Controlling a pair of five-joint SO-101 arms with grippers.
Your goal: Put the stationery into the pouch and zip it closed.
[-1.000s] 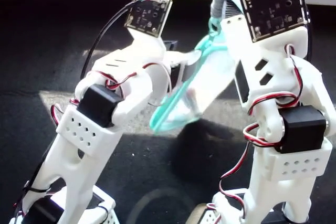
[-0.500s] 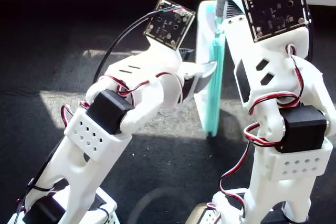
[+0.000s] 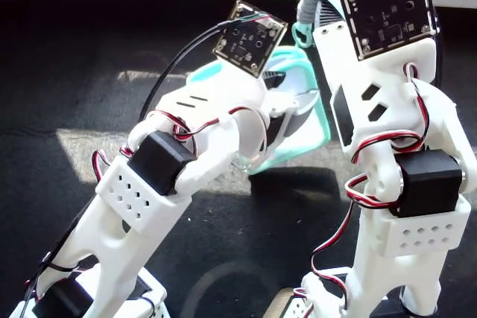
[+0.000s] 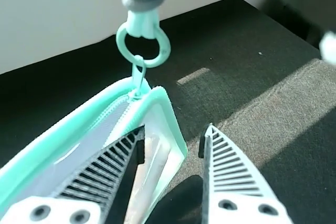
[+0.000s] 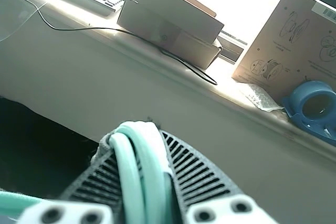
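- Swung round since half a second ago, the pouch [image 3: 319,126] no longer hangs edge-on as a narrow strip. It shows a broad, tilted side, with its lower end nearer the left arm.
- Over the same half second the left arm has pushed further in toward the pouch.
- At this moment the pouch hangs in the air between the two arms, over the far half of the table [image 3: 89,50], well off its surface.
- Right gripper [image 5: 137,129]: fingers closed tight on the grey-and-mint strap above the mint ring, and the pouch dangles from it by the zipper end.
- Left gripper [image 4: 173,135]: jaws moderately apart, gripping nothing.
- One left finger [image 4: 113,161] lies across the clear side of the pouch, and the other finger stands beside it over bare table. The pouch's end edge sits in the gap between them.
- Whether the finger presses the plastic cannot be told.
- Behind the right gripper, a sill carries stacked boxes [image 5: 173,24], a cable and a blue tape dispenser [image 5: 315,108].
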